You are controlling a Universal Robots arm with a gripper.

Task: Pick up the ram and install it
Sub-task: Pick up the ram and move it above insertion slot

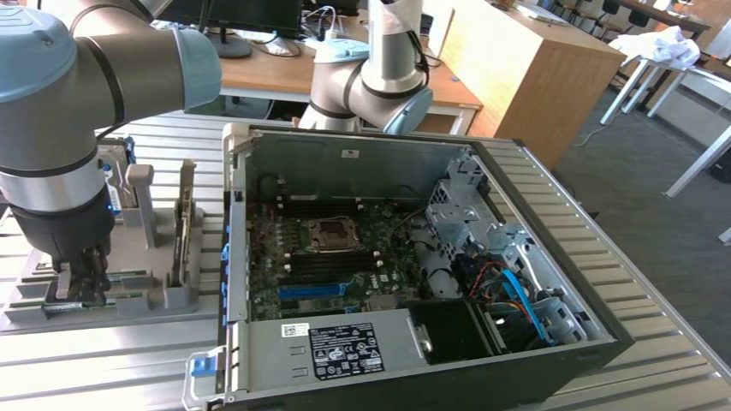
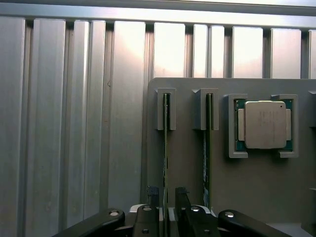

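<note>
step: pick-up, grasp not made yet; ram [image 2: 166,148] stands on edge in the grey holder [image 2: 190,163]
gripper [image 2: 167,196]: partly open, one finger on each side of the ram with thin gaps, holding nothing
next need: probably pads flat on both faces, then a straight pull along the slot guides
edges: second stick [image 2: 208,148] just beside one finger; processor [image 2: 262,124] further along
room: freer toward the slatted table [image 2: 64,128]; open PC case [image 1: 434,257] near the holder
</note>
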